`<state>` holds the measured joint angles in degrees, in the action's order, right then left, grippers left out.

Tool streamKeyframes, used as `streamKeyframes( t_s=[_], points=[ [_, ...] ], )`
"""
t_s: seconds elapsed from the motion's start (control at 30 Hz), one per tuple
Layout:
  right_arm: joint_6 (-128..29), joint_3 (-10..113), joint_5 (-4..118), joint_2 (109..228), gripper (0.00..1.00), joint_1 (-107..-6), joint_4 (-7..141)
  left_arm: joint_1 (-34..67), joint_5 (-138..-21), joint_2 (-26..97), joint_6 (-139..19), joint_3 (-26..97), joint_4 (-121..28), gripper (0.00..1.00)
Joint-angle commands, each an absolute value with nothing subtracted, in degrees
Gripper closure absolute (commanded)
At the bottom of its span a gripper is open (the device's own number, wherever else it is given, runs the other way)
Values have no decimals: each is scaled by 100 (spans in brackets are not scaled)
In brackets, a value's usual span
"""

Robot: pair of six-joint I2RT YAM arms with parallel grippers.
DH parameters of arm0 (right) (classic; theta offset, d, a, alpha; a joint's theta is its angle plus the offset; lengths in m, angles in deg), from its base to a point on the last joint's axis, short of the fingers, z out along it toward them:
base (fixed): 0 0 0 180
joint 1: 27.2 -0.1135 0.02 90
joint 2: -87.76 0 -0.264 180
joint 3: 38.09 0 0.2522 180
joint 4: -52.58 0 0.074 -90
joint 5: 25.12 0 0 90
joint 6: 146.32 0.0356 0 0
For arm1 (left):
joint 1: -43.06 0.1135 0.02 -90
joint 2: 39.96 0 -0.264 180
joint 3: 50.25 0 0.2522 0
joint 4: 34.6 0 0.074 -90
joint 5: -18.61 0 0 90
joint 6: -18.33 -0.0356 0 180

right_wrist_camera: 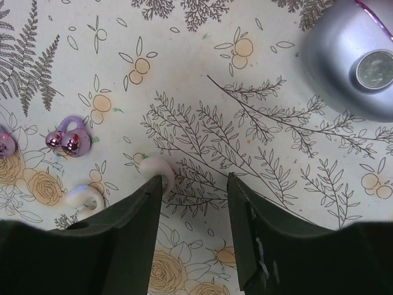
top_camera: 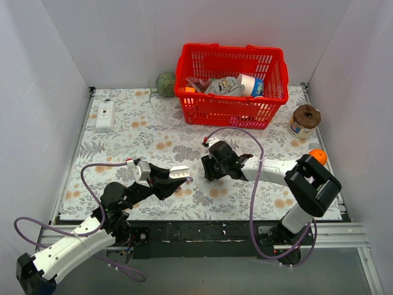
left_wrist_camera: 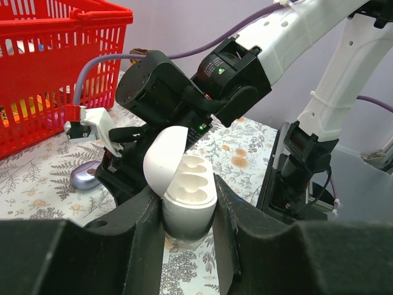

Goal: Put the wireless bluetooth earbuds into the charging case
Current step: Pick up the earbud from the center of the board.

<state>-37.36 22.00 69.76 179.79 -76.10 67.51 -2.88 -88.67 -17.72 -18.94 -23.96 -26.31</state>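
A lavender charging case (right_wrist_camera: 344,61) lies shut on the floral cloth; the left wrist view shows this charging case (left_wrist_camera: 85,176) beside the right arm. Glossy purplish earbuds (right_wrist_camera: 69,141) lie together on the cloth, and another purplish bud (right_wrist_camera: 3,147) shows at the frame's left edge. My right gripper (right_wrist_camera: 193,178) hangs open just over the cloth, its left finger against a small white bud-like piece (right_wrist_camera: 153,169). My left gripper (left_wrist_camera: 187,206) is shut on a white hinged case (left_wrist_camera: 184,184), which is open with pale sockets showing. In the top view this white case (top_camera: 179,173) faces the right gripper (top_camera: 209,167).
A second white looped piece (right_wrist_camera: 83,198) lies near the right gripper's left finger. A red basket (top_camera: 230,92) of items stands at the back, with a green ball (top_camera: 165,83) beside it. A white box (top_camera: 105,115) lies back left. A brown jar (top_camera: 304,120) and an orange ball (top_camera: 317,155) sit right.
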Motion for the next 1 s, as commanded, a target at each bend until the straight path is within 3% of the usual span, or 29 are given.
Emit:
streamKeyframes(
  t_s=[0.0,0.47,0.67,0.97],
  points=[
    [-3813,2427,6927,18172,45,-7755,6783,-300,-8801,-1728,-1928,-2199,-2612,100],
    [-3874,2674,7068,18409,48,-8045,6942,-300,-8818,-1693,-1902,-2190,-2638,100],
    [-3865,2612,7094,18409,55,-8098,6933,-309,-8818,-1702,-1884,-2190,-2638,100],
    [-3883,2630,7138,18313,82,-8099,6898,-309,-8853,-1693,-1858,-2190,-2638,100]
  ],
)
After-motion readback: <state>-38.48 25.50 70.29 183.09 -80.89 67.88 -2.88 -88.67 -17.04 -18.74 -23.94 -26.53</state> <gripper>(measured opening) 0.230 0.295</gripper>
